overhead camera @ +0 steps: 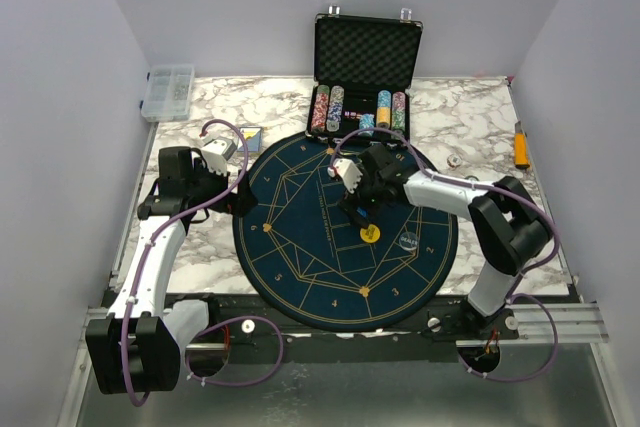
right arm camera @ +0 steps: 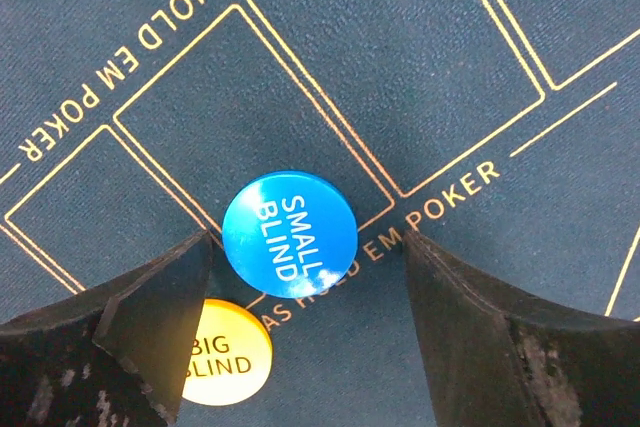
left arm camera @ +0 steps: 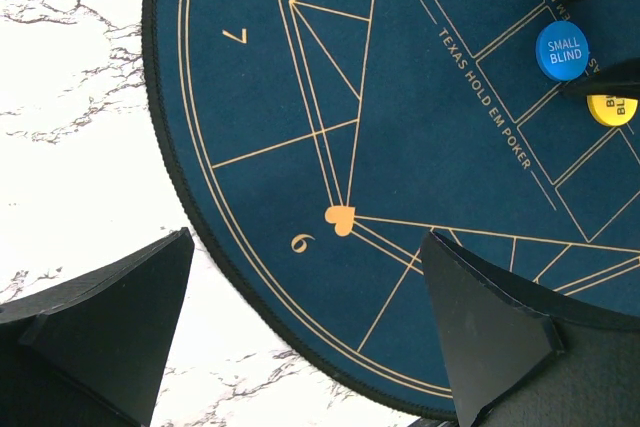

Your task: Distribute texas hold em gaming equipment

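The right claw [right arm camera: 308, 239] holds its black wedge fingers apart on either side of the blue disc [right arm camera: 289, 236], which is glossy, round and flat near the middle of the mat [right arm camera: 420, 67] and sits closer to one finger. A yellow disc [right arm camera: 228, 355] lies just beside it, partly hidden by that finger. The left claw [left arm camera: 307, 235], also spread, hangs over the felt-like mat's left edge.

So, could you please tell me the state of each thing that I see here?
left gripper: open, empty.
right gripper: open, fingers either side of small blind disc.
small blind disc: flat on mat.
big blind disc: flat on mat, partly under a finger.
chip case: open, lid upright.
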Controlling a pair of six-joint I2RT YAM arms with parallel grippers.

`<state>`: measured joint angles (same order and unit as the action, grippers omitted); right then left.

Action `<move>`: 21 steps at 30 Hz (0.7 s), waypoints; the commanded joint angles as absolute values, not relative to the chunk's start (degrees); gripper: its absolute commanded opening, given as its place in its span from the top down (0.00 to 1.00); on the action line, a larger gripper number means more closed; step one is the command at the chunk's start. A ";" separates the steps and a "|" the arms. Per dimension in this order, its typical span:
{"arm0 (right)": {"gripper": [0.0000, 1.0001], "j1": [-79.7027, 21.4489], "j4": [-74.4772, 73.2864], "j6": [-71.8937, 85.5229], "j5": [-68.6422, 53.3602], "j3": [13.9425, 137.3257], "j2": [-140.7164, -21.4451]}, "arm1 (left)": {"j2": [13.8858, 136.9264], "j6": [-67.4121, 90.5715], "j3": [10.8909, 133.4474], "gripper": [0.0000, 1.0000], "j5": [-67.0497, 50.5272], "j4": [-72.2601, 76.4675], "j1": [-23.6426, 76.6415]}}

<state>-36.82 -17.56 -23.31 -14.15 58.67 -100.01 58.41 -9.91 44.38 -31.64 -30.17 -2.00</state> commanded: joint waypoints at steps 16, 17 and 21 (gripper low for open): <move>0.58 -41.21 -21.15 -24.11 -16.37 61.79 -100.17 | 56.67 -9.78 46.97 0.02 -31.43 -31.15 -1.75; 0.58 -41.89 -21.18 -24.04 -17.11 62.17 -99.66 | 56.41 -9.40 47.14 0.02 -31.09 -31.18 -1.76; 0.58 -45.96 -19.63 -23.93 -18.59 62.84 -98.47 | 55.12 -7.84 47.98 0.02 -28.87 -31.07 -2.58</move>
